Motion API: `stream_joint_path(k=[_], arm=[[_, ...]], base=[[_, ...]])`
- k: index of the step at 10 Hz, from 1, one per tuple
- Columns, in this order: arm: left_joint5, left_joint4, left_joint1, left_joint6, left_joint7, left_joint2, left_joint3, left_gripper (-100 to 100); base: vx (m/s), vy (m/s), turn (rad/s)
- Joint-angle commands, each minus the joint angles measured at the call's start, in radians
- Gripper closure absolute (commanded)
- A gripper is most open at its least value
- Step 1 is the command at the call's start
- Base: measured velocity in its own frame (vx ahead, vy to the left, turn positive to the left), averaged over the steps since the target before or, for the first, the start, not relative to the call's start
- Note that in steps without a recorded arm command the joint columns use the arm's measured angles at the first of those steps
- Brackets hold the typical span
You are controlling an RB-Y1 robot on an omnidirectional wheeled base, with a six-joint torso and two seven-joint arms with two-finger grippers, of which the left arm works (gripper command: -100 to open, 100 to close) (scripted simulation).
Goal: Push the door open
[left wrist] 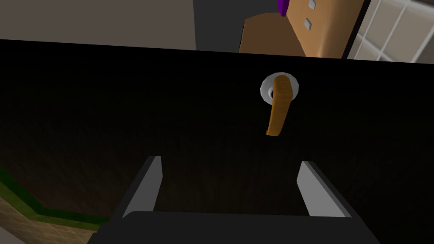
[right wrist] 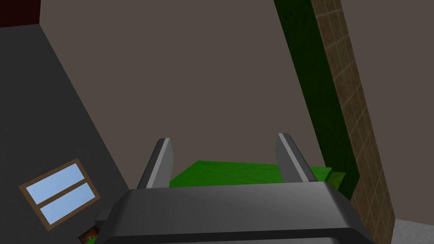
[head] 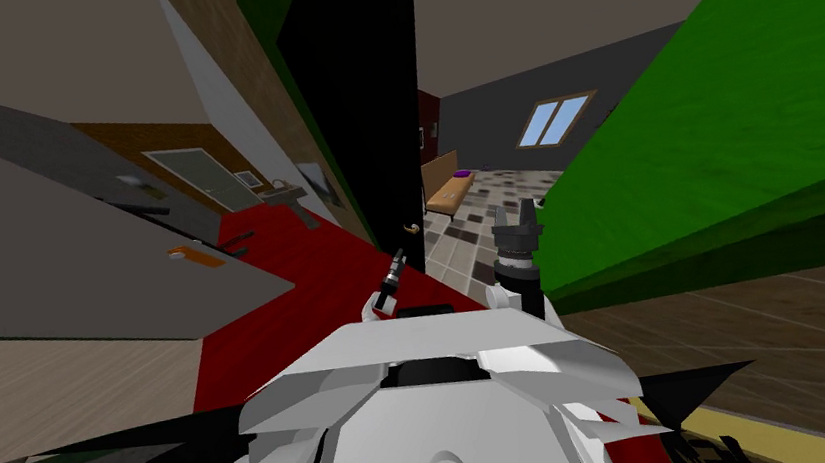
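**Left hand lined up on the door face, right arm held clear**

Head view: the black door (head: pixel 362 99) stands ajar straight ahead, with a small brass handle (head: pixel 410 229) low on its free edge. The left gripper (head: pixel 397 268) reaches toward it just below that handle. The right gripper (head: pixel 513 209) is raised beside the green wall (head: pixel 739 127), seemingly parked out of the way.

Left wrist view: the fingers are spread wide and empty, aimed at the dark panel near the handle. That suits a flat push rather than a grasp. I cannot tell whether they touch it.

Right wrist view: the fingers are parted and hold nothing.
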Motion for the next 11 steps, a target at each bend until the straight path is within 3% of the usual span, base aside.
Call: stream_joint_path(k=[1,4,9,11], arm=[[-0.004,0.039,-0.015,-0.014,0.003,-0.002,-0.009,-100],[-0.011,0.099,-0.04,-0.032,0.01,-0.003,-0.026,-100],[-0.029,0.248,-0.101,-0.076,0.028,-0.011,-0.069,-100],[-0.032,0.276,-0.113,-0.084,0.031,-0.012,-0.077,-100]], base=[[0.08,0.06,-0.025],[0.103,0.068,-0.024],[0.142,0.085,-0.035],[0.111,0.064,-0.018]])
